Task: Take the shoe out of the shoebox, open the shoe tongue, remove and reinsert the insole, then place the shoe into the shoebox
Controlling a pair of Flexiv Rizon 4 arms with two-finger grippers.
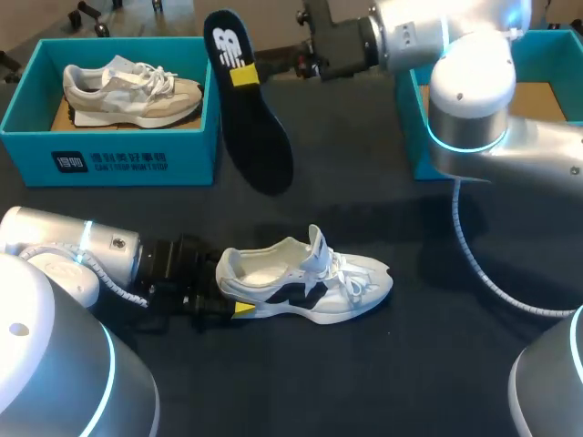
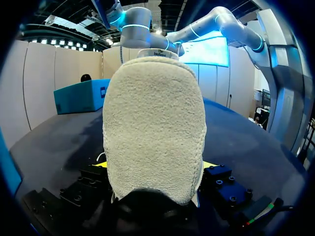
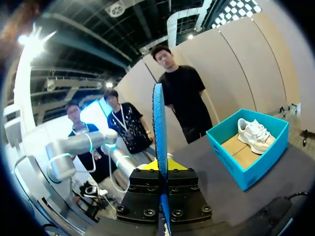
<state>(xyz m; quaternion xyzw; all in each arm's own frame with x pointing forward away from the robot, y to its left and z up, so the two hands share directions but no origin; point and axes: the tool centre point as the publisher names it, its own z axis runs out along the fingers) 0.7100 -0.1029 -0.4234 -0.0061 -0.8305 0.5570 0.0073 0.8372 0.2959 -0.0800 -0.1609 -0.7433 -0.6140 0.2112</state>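
Black flat insole (image 1: 251, 127), white nubbly-heeled shoe (image 1: 310, 284)

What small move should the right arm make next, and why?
Probably lower the insole toward the opening of the shoe: the right gripper holds the insole in the air, outside the shoe, while the left gripper grips the shoe's heel.

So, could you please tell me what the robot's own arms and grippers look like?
The left arm and right arm are smooth, rounded silver-grey tubes with glowing cyan rings at the joints and black wrist sections. The left gripper and right gripper have blocky black bodies studded with screws, and bright yellow fingertips. White coiled cables trail along both arms.
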